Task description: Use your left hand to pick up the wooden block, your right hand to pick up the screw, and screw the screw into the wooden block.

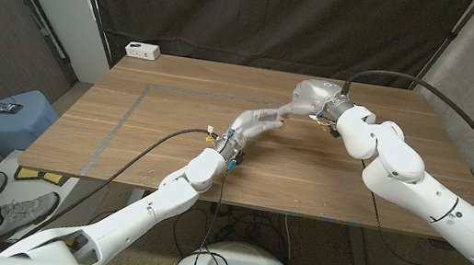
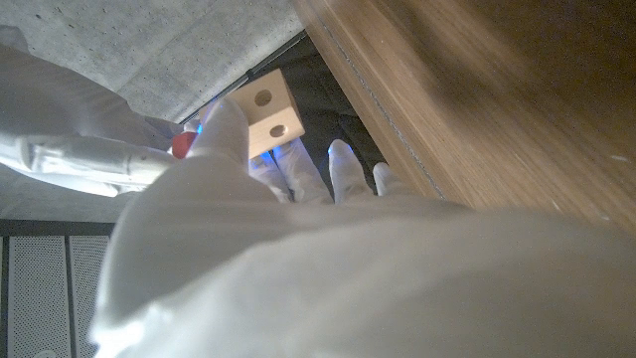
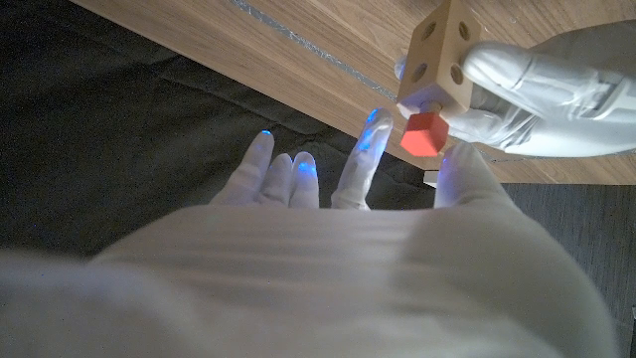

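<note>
The left hand (image 3: pixel 556 75) grips the wooden block (image 3: pixel 437 55) above the desk (image 1: pixel 171 142), holes facing the right hand (image 3: pixel 397 209), which holds its fingers open around the red-headed screw (image 3: pixel 421 133) at its underside for threading.

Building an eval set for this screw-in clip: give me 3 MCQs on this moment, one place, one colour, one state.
1. Where is the wooden block?
A. Lying on the table
B. Held up by the left hand
C. On the floor

2. What colour is the screw head?
A. Red
B. Green
C. Black

3. How does the screw stand to the block?
A. Far apart from it
B. Lying loose on the table
C. Head against one block face

Key: 1 B, the left hand grips the block above the table in the right wrist view. 2 A, the head shows red in both wrist views. 3 C, the head sits at the block's face, with the right hand at it.
</note>
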`<action>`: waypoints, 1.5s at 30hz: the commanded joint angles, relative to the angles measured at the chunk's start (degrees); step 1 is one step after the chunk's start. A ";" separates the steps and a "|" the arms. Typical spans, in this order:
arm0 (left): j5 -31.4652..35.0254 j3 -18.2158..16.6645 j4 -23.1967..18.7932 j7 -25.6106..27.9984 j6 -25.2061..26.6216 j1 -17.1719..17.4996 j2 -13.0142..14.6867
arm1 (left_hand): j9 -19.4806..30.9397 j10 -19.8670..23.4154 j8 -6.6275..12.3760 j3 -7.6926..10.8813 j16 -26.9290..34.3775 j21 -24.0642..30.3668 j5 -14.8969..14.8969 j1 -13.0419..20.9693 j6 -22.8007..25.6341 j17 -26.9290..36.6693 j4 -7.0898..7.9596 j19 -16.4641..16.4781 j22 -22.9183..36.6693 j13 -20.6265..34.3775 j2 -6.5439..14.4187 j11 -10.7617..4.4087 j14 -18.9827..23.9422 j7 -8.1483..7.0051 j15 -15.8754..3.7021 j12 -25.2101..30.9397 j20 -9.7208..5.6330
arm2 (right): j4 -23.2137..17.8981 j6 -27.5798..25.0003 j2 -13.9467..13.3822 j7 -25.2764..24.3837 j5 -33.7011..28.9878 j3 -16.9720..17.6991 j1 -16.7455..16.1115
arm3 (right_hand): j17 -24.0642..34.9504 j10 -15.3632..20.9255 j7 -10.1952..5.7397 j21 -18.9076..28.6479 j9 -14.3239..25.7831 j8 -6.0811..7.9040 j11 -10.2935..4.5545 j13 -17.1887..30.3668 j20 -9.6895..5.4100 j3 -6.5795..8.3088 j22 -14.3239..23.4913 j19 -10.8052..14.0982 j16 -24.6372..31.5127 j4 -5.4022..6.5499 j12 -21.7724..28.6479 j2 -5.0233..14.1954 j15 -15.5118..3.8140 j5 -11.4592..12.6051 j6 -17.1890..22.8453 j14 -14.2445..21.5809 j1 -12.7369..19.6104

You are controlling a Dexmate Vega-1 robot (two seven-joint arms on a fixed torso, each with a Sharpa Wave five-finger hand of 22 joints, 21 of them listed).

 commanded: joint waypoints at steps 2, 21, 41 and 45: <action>-0.19 0.04 -0.02 -0.43 -0.03 -0.08 0.00 | 0.05 0.10 0.39 0.58 0.13 0.50 -0.05 0.05 0.09 0.07 0.09 0.32 0.14 0.21 0.60 0.06 0.51 0.09 -4.37 0.32 0.48 | -0.38 -0.26 -0.08 1.06 -0.27 0.50 -0.39 | 0.22 -0.73 0.74 -0.25 -0.25 -1.24 0.60 0.25 0.22 -0.64 0.19 -0.54 -0.18 0.17 -0.57 0.21 0.34 0.03 -3.24 -0.06 -1.29; -0.29 -0.14 -0.05 -0.14 -0.06 0.18 0.00 | 0.05 0.09 0.30 0.88 -0.02 0.50 -0.10 0.07 -0.07 0.01 0.06 0.35 0.14 0.15 0.67 0.07 0.52 0.03 -4.39 0.31 0.51 | -1.98 4.30 -3.06 0.87 5.89 4.15 -1.83 | -0.54 -5.33 2.01 -0.65 -5.10 -8.99 2.35 0.71 1.69 -0.36 0.16 -3.41 -1.58 -1.15 -2.32 1.95 2.27 0.44 -14.17 -2.82 -1.38; -0.38 -0.16 0.54 -0.29 -0.10 -0.27 -0.15 | 0.04 0.10 0.35 1.07 -0.11 0.49 -0.14 -0.10 0.09 0.00 0.11 0.35 0.14 0.09 0.67 0.08 0.56 0.03 -4.39 0.32 0.50 | -3.04 6.86 -5.38 3.88 8.20 4.60 -0.65 | -1.13 -9.38 1.26 -0.68 -8.55 -15.02 3.30 1.03 2.22 2.24 0.10 -5.92 -2.08 -3.77 -2.84 3.30 3.11 1.41 -21.22 -5.59 3.02; -0.43 -0.16 0.57 -0.38 -0.06 -0.36 -0.14 | 0.04 0.11 0.34 1.10 -0.10 0.49 -0.15 -0.13 0.08 0.00 0.12 0.34 0.14 0.09 0.66 0.07 0.61 -0.01 -4.36 0.33 0.49 | -2.93 7.13 -5.37 3.35 7.76 4.50 -0.86 | -1.19 -9.90 0.34 -0.56 -9.04 -16.01 3.17 1.08 2.23 2.78 0.09 -5.94 -2.01 -4.13 -2.80 3.30 3.12 1.49 -22.40 -5.72 4.02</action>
